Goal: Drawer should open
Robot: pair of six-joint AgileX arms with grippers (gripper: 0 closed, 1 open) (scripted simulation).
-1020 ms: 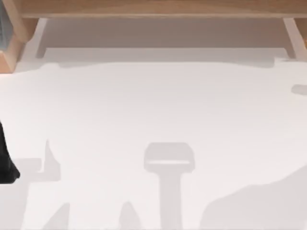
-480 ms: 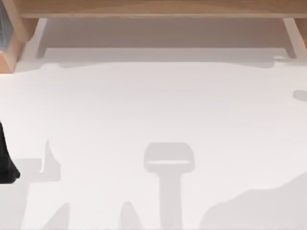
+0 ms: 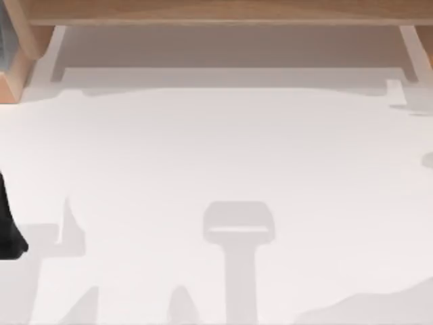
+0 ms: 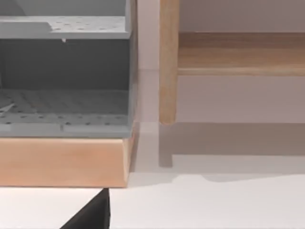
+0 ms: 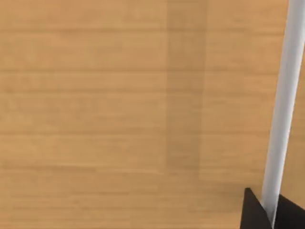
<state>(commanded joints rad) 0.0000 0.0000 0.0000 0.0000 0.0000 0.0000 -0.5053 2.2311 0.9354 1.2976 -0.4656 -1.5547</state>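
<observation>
The drawer front [image 5: 119, 119] is a light wooden panel seen very close in the right wrist view. A pale straight handle bar [image 5: 282, 105] runs across it. My right gripper [image 5: 272, 214] has a dark fingertip tight against each side of that bar. In the top view the wooden furniture [image 3: 216, 12] runs along the far edge of the table. My left gripper [image 3: 9, 227] is parked at the table's left edge, away from the drawer.
A grey perforated shelf unit [image 4: 66, 76] on a wooden base [image 4: 62, 162] stands at the far left, beside a wooden leg [image 4: 168, 62]. The white tabletop [image 3: 216, 156] carries only arm shadows.
The arm shadows on the right side of the table have slid toward the near and right edges. The left arm has not moved.
</observation>
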